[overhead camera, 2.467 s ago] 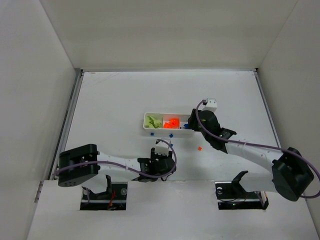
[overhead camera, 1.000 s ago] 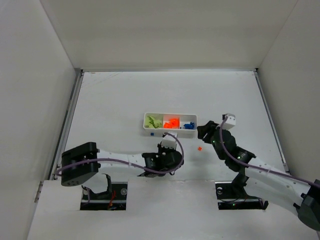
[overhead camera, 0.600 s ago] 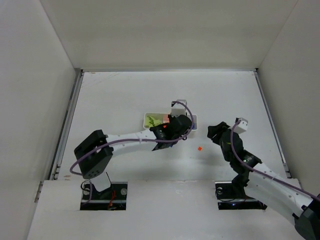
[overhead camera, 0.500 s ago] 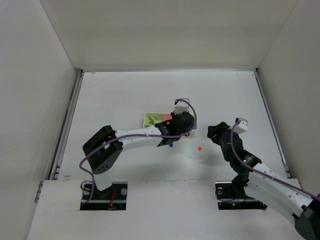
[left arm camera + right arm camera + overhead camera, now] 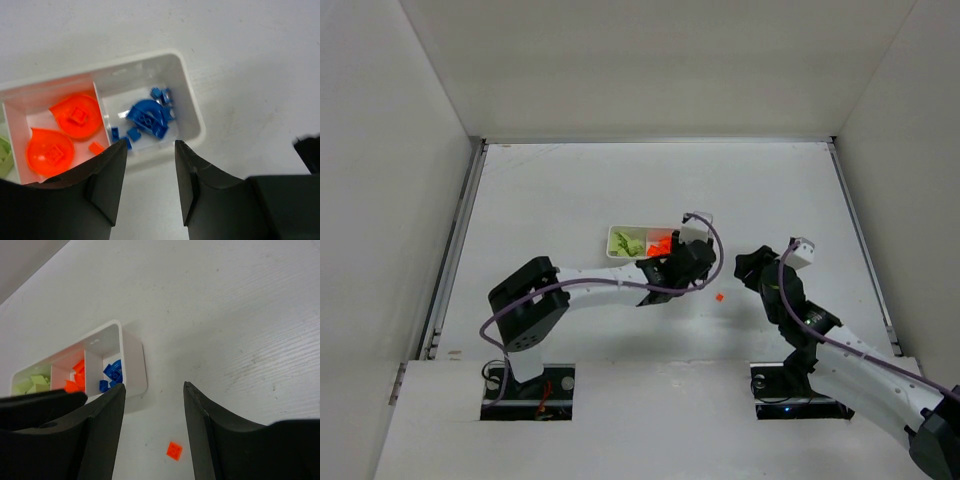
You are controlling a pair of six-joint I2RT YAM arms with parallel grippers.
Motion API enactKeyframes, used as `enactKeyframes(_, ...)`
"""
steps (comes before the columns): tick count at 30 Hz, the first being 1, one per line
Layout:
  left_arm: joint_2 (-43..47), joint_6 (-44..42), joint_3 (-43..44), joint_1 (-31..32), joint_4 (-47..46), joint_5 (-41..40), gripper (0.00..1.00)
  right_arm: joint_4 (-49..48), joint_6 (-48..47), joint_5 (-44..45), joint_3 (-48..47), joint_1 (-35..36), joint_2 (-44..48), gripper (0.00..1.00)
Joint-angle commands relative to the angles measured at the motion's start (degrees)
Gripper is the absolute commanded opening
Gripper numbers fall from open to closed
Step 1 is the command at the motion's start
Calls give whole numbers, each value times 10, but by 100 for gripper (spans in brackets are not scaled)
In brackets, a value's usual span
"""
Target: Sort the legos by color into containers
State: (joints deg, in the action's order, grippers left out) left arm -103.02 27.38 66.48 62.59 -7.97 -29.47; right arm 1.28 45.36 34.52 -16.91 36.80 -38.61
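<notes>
L gripper [image 5: 148, 151]: jaws apart, empty, by tray [image 5: 193, 108] | R gripper [image 5: 153, 390]: jaws apart, empty, near orange lego [image 5: 174, 450]

A white table [image 5: 560, 190] sits boxed in by plain white walls [image 5: 650, 60] — left, far and right — under even light, a metal rail [image 5: 455, 250] along its left edge.

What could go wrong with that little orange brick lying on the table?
The tiny flat orange square brick could skid away when the left gripper pinches it. The left gripper hangs close by over the long white plastic tray, so the two grippers might bump each other or nudge the tray.
</notes>
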Motion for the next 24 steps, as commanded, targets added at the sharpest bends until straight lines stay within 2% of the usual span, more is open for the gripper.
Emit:
enactKeyframes(1, 66, -13, -56, 68, -43, -34, 40, -18, 7, 3, 0, 0, 4, 56)
enactKeyframes(4, 63, 8, -105, 128, -70, -59, 40, -18, 8, 3, 1, -3, 4, 56)
enactKeyframes(9, 19, 43, -113, 172, -83, -75, 42, -16, 10, 3, 3, -14, 8, 56)
enactKeyframes(16, -53, 41, -71, 171, -94, -63, 44, -15, 14, -8, 6, -21, 13, 56)
enactKeyframes(24, -89, 36, -56, 146, -116, -62, 44, -15, 14, -9, 8, -22, 19, 56)
